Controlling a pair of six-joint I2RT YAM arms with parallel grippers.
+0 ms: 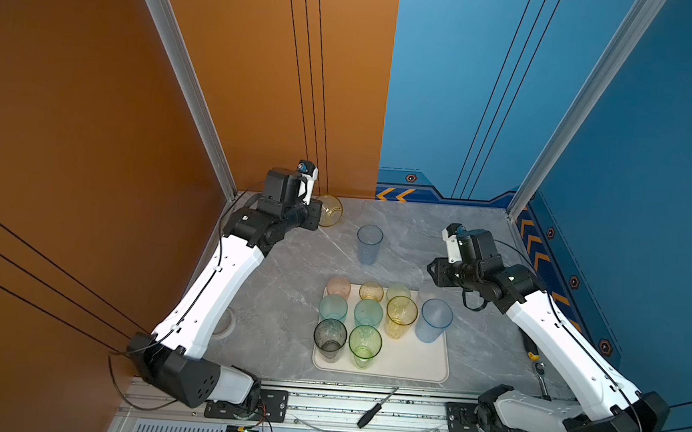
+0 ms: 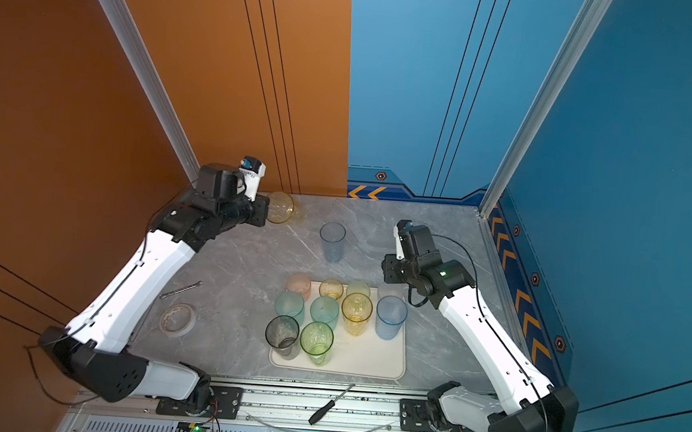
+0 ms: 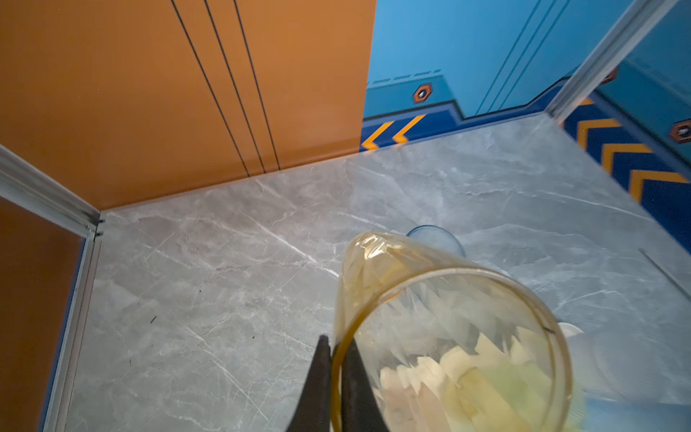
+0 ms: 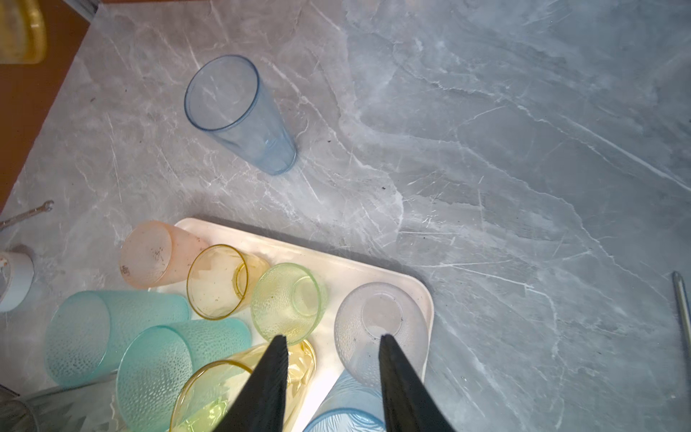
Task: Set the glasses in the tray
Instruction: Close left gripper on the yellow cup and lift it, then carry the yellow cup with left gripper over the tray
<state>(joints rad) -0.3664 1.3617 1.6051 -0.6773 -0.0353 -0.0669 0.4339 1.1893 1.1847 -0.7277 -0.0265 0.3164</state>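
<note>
Left wrist view gives you the grip: the left jaws are closed tight on the rim of the yellow glass [image 3: 448,336], one jaw inside the mouth and one outside. In both top views you find that yellow glass [image 1: 330,210] [image 2: 280,207] tipped over to one side above the far left corner of the table [image 1: 288,304], well apart from the tray [image 1: 409,363]. Its base is clear of the table.

Your right jaws stand open and empty above the tray's far right corner, over the clear glass [image 4: 381,329].

Ten glasses stand in the tray. The far row runs from the pink glass [image 1: 338,286] at the left corner, past a short yellow glass [image 1: 371,291] and a short green glass [image 1: 398,291], to the clear one. Nearer you are two teal glasses [image 1: 333,308] [image 1: 368,312], a tall yellow glass [image 1: 401,314] and a pale blue glass [image 1: 436,319], then the smoke grey glass [image 1: 329,337] and a tall green glass [image 1: 364,343].

One more blue glass [image 1: 369,243] stands upright on the table beyond the tray, between the two arms
</note>
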